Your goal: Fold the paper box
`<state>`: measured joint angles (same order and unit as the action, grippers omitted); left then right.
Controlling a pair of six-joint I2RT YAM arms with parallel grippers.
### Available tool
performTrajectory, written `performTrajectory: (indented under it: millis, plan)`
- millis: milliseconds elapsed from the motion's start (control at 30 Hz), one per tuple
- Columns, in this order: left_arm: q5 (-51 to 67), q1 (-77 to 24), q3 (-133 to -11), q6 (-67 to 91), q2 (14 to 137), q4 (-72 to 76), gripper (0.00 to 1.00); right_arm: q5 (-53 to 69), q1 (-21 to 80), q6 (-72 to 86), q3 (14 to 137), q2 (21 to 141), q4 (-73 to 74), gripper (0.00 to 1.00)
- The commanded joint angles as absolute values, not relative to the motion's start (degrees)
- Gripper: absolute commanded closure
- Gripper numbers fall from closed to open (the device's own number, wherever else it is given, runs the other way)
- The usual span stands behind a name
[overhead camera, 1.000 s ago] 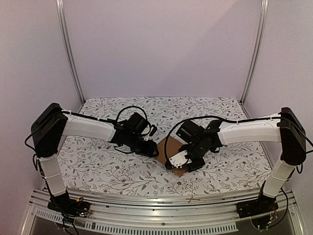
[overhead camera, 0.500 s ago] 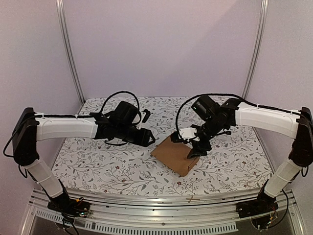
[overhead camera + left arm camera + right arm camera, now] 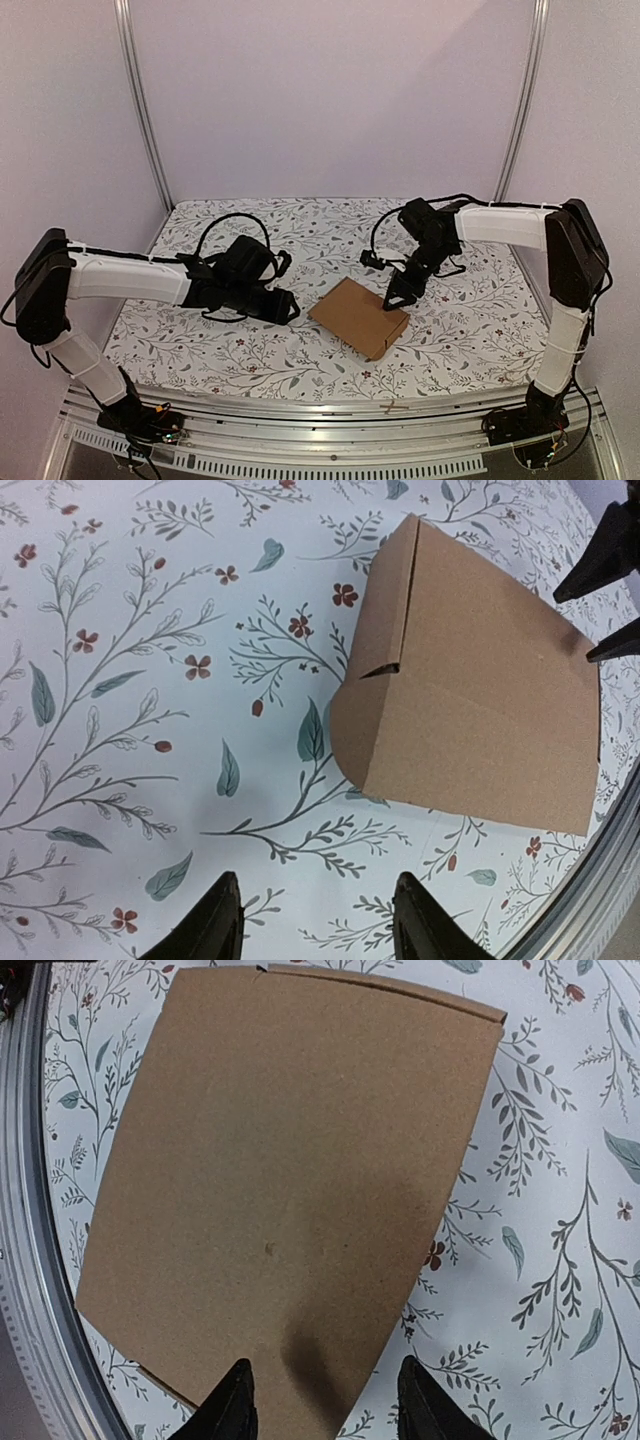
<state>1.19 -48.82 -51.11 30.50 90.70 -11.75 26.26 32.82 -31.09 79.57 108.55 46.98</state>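
The paper box (image 3: 358,317) is a closed flat brown cardboard carton lying on the flowered table at the centre front. It fills the right wrist view (image 3: 280,1190) and sits at the upper right of the left wrist view (image 3: 480,690), with a tucked side flap (image 3: 385,605). My left gripper (image 3: 288,309) is open and empty, just left of the box. My right gripper (image 3: 397,296) is open and empty, over the box's far right corner; its fingertips (image 3: 600,555) show at the right edge of the left wrist view.
The flowered tablecloth (image 3: 200,340) covers the table. A metal rail (image 3: 330,405) runs along the front edge, close to the box. Upright frame posts (image 3: 140,100) stand at the back corners, and walls close in on three sides.
Both arms have drawn back from the box. The left gripper moved left; the right gripper lifted and moved toward the far right. The box now lies flat, uncovered.
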Motion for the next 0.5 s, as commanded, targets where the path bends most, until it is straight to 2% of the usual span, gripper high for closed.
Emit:
performTrajectory:
  millis: [0,267,467]
  plan:
    - [0.2,-49.8,-49.5,31.5,89.5,-10.6,0.49,29.1,31.2,-26.9,82.0,111.6,47.9,0.58]
    - [0.2,-50.0,-49.6,31.4,89.7,-11.2,0.49,33.0,28.2,-24.6,82.9,115.5,48.3,0.79]
    - [0.2,-50.3,-49.7,31.2,88.9,-11.7,0.49,35.6,24.7,-22.9,84.9,119.3,50.5,0.87]
